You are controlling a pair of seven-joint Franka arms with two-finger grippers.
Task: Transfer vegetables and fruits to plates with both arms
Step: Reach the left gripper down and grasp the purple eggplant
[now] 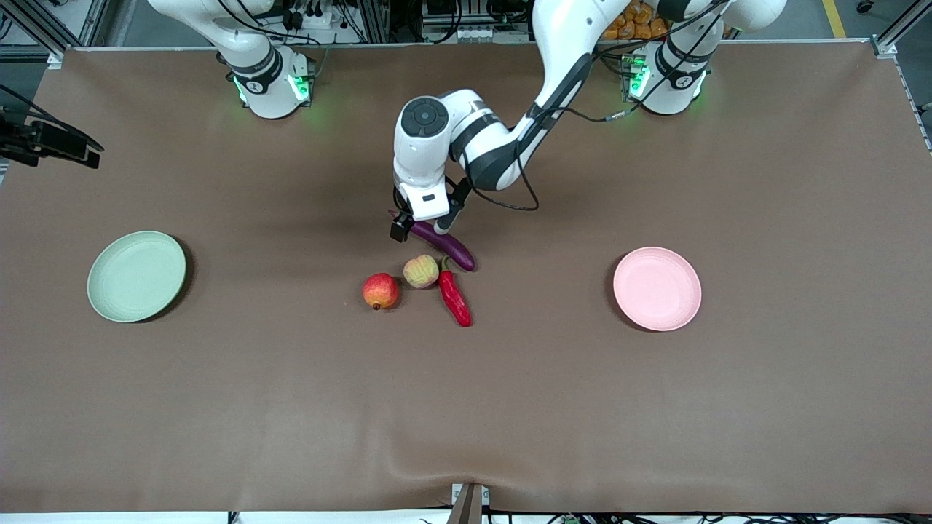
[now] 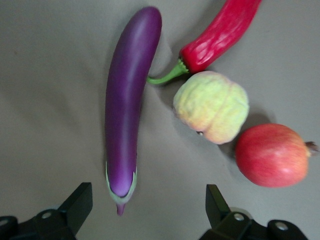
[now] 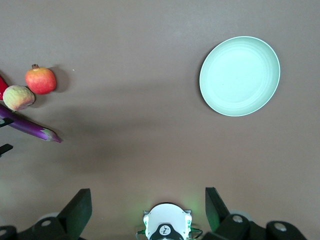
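The big brown table (image 1: 218, 407) has a soft, dull cover. The right arm waits up high near its base; its right gripper (image 3: 145, 207) shows at the left edge from the front, and the wrist view shows only its two finger tips, wide apart and holding nothing. The left arm reaches to the middle of the table. Its left gripper (image 1: 420, 224) hangs just over the stem end of the eggplant (image 1: 445, 245), fingers spread wide, empty, and it hides that stem end in the front view.

The green plate (image 1: 136, 276) sits toward the right arm's end, the pink plate (image 1: 657, 288) toward the left arm's end. Both are round, flat and dull.

The eggplant is long, thin and shiny purple. The red chili (image 1: 455, 298) is shiny, its green stem touching the eggplant. The bumpy yellow-pink peach (image 1: 421, 271) sits between chili and round red pomegranate (image 1: 381, 291), which has a tiny crown.
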